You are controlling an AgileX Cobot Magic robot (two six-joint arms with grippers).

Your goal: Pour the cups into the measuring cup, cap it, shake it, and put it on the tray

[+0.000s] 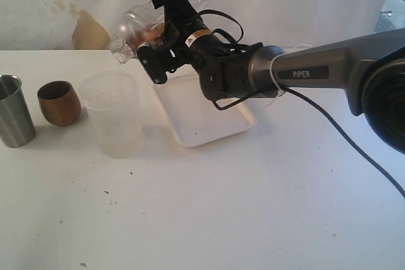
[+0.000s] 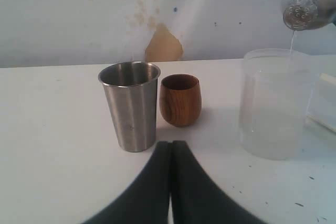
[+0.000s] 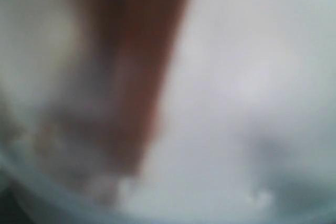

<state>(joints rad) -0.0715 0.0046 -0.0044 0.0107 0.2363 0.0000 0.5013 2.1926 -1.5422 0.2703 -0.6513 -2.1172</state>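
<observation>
Clear bottle (image 1: 130, 28): aloft at 12 o'clock over the frosted tub (image 1: 115, 118) and tipped mouth-down, with a thin stream (image 2: 292, 39) falling in, apparently held so to drain. Right gripper (image 1: 159, 28): jaws wide, clamped across the bottle's body. Left gripper (image 2: 170, 182): jaws together, holding nothing, idle before the steel tumbler (image 2: 131, 106) and wooden cup (image 2: 180, 99), both upright at the tub's 9 o'clock. Tray (image 1: 212, 121): at the tub's 3 o'clock, awaiting the tub.
</observation>
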